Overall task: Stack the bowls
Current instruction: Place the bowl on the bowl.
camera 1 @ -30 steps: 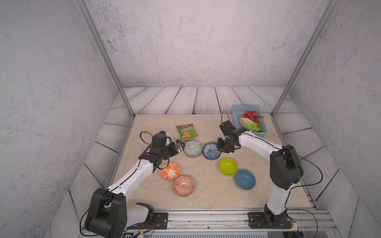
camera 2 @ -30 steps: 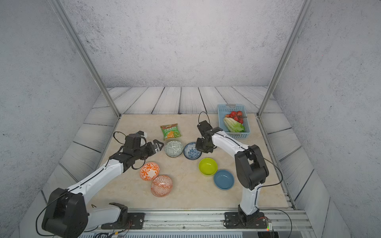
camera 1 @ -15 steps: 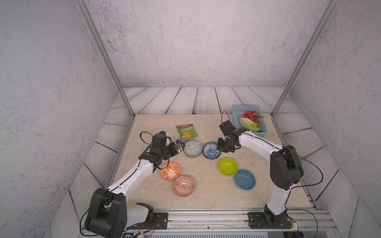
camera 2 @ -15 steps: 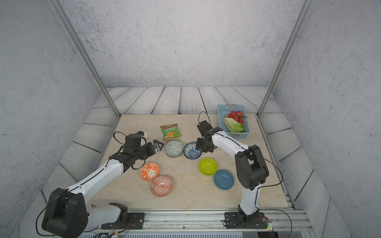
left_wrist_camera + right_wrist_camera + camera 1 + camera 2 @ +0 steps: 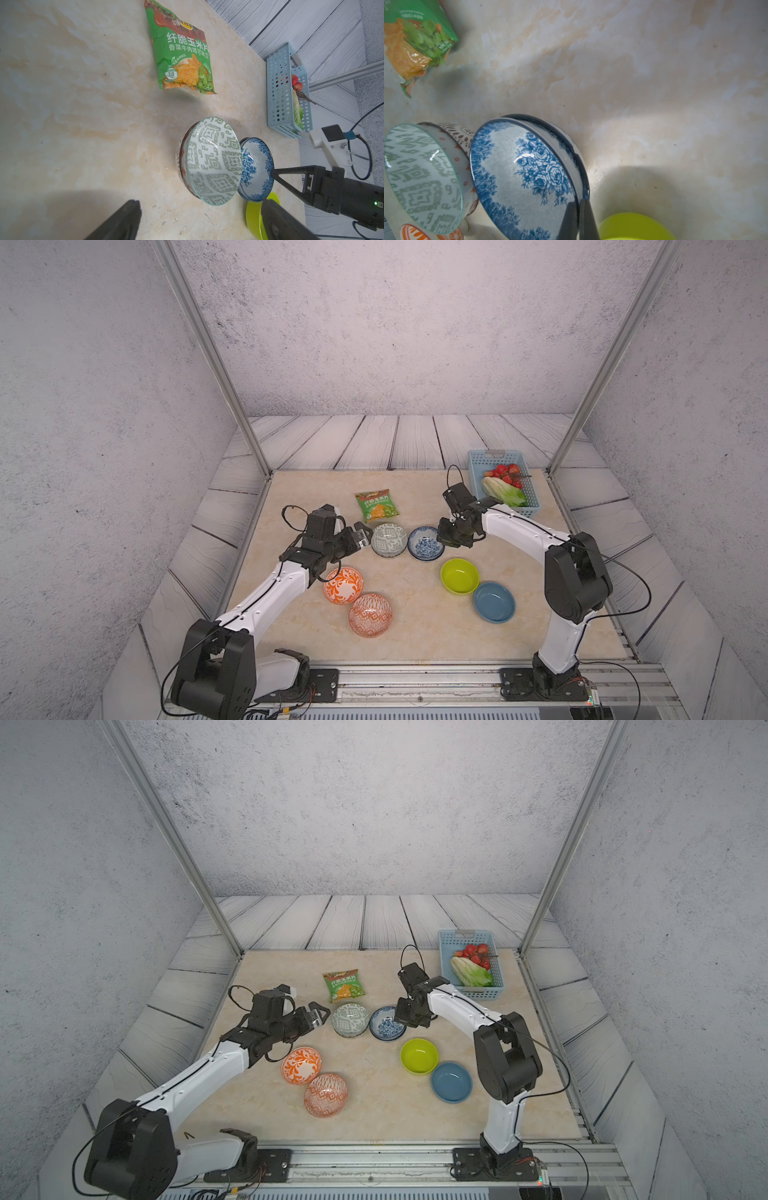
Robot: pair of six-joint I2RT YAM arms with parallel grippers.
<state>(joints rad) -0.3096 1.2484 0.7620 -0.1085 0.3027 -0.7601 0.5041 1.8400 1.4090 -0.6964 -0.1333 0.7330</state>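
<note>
Right gripper (image 5: 578, 207) pinches the blue-white floral bowl's (image 5: 424, 545) rim, mid-table just beside the grey geometric bowl (image 5: 388, 538); left gripper (image 5: 362, 536) gapes alongside; thin rim hold may slip on lifting

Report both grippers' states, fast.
Left gripper: open, holding nothing.
Right gripper: closed on the blue floral bowl, at its rim.

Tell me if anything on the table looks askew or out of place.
The top floral bowl sits off-centre in the lower floral bowl, so their rims are not lined up. The right gripper is shut on the rim there. A chip bag lies beside the bowls and is no part of the stacking.
</note>
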